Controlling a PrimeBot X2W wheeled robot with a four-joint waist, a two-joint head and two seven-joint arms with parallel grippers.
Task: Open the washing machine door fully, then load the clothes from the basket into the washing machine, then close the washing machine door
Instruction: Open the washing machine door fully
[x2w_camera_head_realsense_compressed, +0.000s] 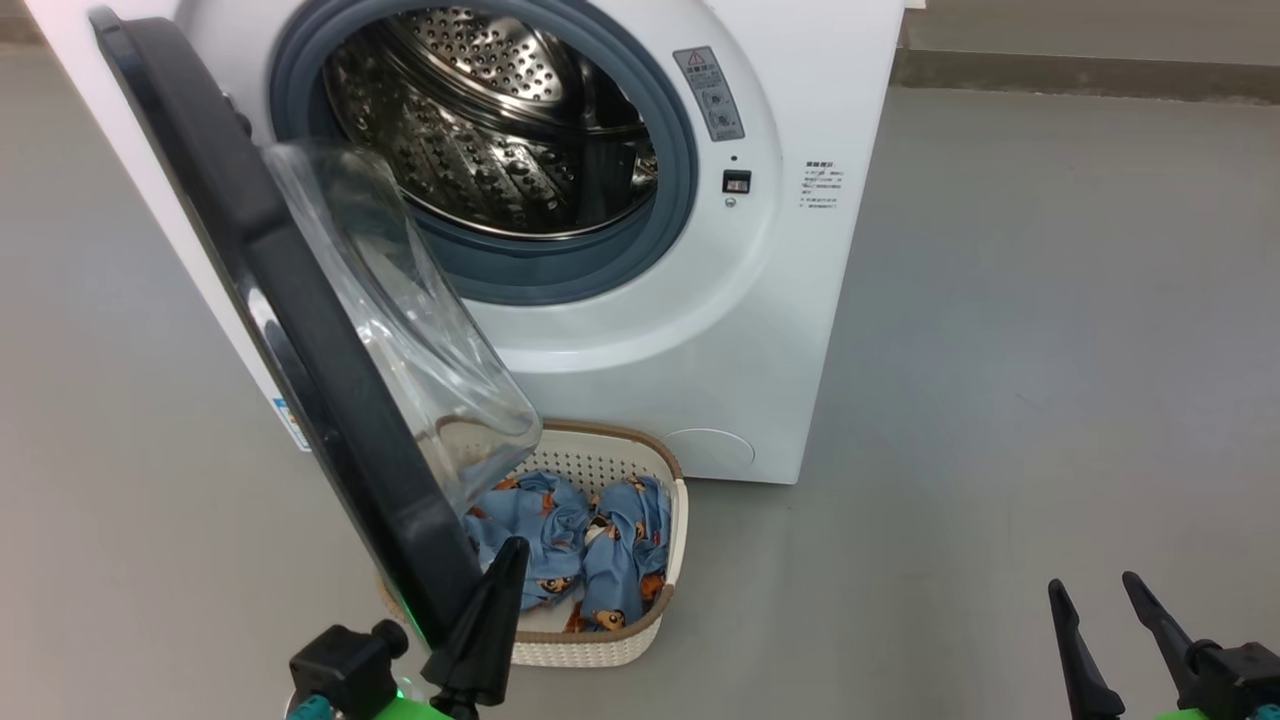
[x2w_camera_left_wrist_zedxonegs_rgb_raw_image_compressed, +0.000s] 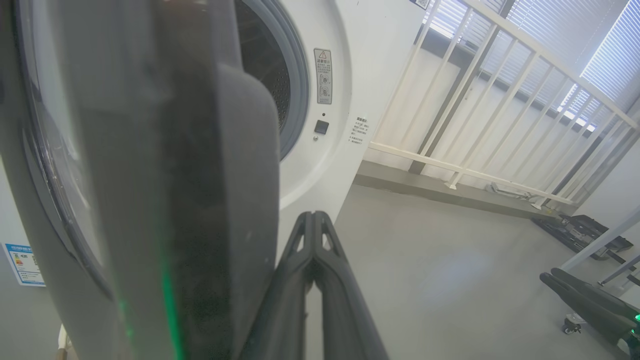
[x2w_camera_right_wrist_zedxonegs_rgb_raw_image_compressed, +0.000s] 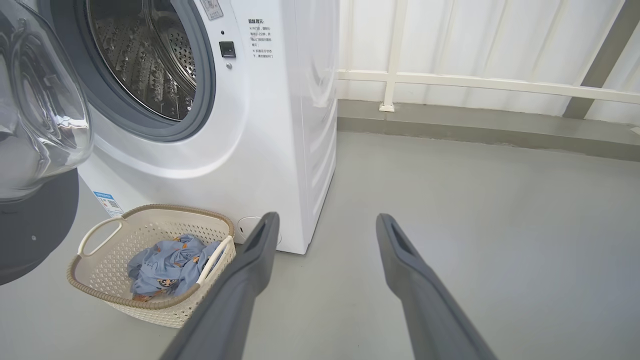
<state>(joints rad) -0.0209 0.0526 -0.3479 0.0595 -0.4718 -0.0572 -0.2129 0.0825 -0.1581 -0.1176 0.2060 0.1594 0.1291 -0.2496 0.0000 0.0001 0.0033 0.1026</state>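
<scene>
the left gripper (x2w_camera_head_realsense_compressed: 512, 552) has its two dark fingers pressed together on nothing, their tip just beside the inner edge of the washing machine door (x2w_camera_head_realsense_compressed: 300, 330); whether they touch the black rim cannot be told. the right gripper (x2w_camera_head_realsense_compressed: 1092, 585) hangs with its fingers spread wide and empty, over bare floor and well apart from everything.

the door stands only part open, its glass bowl overhanging the left end of the basket (x2w_camera_head_realsense_compressed: 680, 500). the basket sits on the floor right in front of the washing machine (x2w_camera_head_realsense_compressed: 760, 330), with the clothes (x2w_camera_head_realsense_compressed: 560, 540) bunched inside it.

the likely trouble is the push. closed fingers have no hold on the door, so on that glossy rim they could slide off, and the door could stop short or swing back. a slipping tip would probably drop toward the basket and snag the fabric or nudge the basket aside. if the door is left half open, it would shield the clothes from any later reach.
</scene>
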